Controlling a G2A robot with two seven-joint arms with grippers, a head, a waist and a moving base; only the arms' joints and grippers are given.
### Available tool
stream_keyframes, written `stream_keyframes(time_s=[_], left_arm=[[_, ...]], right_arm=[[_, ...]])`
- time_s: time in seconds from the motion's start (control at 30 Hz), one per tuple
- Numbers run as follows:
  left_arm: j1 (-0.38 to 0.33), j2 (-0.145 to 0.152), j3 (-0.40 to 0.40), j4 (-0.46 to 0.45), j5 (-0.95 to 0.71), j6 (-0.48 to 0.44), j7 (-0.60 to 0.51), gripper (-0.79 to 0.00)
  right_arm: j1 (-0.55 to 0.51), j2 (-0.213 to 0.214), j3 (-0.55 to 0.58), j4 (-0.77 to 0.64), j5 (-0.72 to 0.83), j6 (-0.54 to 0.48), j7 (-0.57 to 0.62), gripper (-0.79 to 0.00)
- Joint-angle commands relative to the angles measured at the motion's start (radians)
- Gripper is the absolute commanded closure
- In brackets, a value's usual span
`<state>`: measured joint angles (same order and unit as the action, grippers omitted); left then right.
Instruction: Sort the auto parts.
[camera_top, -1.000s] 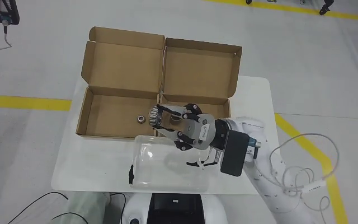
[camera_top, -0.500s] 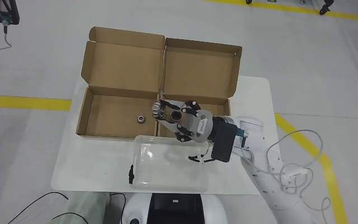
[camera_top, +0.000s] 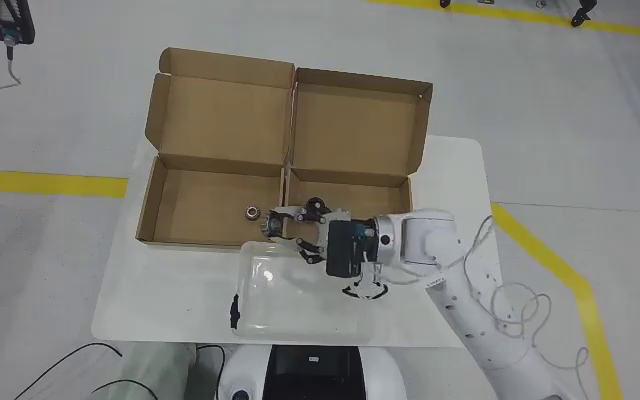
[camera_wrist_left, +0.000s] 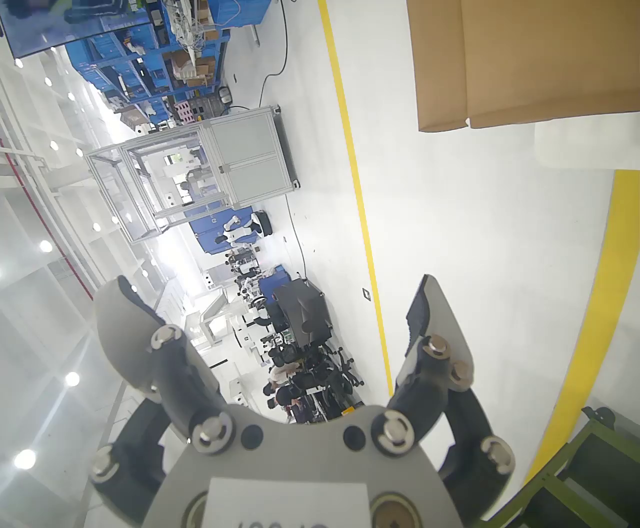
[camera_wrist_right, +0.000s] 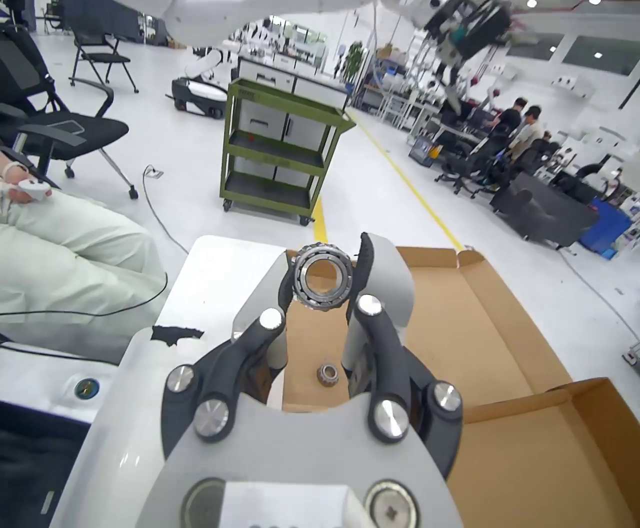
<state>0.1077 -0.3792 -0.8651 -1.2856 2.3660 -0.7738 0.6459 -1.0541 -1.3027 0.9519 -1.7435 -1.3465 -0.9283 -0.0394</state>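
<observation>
two cardboard boxes (camera_top: 200, 208) stand behind clear bin (camera_top: 290, 298).

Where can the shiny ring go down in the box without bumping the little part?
Bare cardboard floor runs from the small part to the box's outer side wall. Crowded by the dividing wall, where the held ring and part are close.

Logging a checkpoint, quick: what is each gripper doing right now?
Left gripper: open, holding nothing.
Right gripper: shut on the bearing.

White jointed arm (camera_top: 440, 240), grey right claw (camera_wrist_right: 324, 282), black fingers (camera_wrist_right: 367, 260), silver screws (camera_wrist_right: 370, 304).
</observation>
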Motion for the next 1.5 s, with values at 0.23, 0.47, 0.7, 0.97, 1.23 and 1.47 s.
stream_keyframes(time_s=[0.23, 0.47, 0.7, 0.97, 1.23, 1.47], left_arm=[[0.000, 0.000, 0.000, 0.000, 0.000, 0.000, 0.000, -0.785], [0.000, 0.000, 0.000, 0.000, 0.000, 0.000, 0.000, -0.785], [0.000, 0.000, 0.000, 0.000, 0.000, 0.000, 0.000, -0.785], [0.000, 0.000, 0.000, 0.000, 0.000, 0.000, 0.000, -0.785], [0.000, 0.000, 0.000, 0.000, 0.000, 0.000, 0.000, -0.785], [0.000, 0.000, 0.000, 0.000, 0.000, 0.000, 0.000, -0.785]], right_arm=[[0.129, -0.039, -0.108, 0.150, 0.088, 0.157, 0.258, 0.000], [0.235, -0.078, -0.211, 0.287, 0.107, 0.151, 0.250, 0.000], [0.326, -0.130, -0.310, 0.448, 0.134, 0.176, 0.239, 0.000], [0.404, -0.202, -0.407, 0.604, 0.156, 0.261, 0.270, 0.000], [0.458, -0.283, -0.485, 0.723, 0.198, 0.349, 0.351, 0.000], [0.488, -0.340, -0.519, 0.829, 0.209, 0.407, 0.365, 0.000]])
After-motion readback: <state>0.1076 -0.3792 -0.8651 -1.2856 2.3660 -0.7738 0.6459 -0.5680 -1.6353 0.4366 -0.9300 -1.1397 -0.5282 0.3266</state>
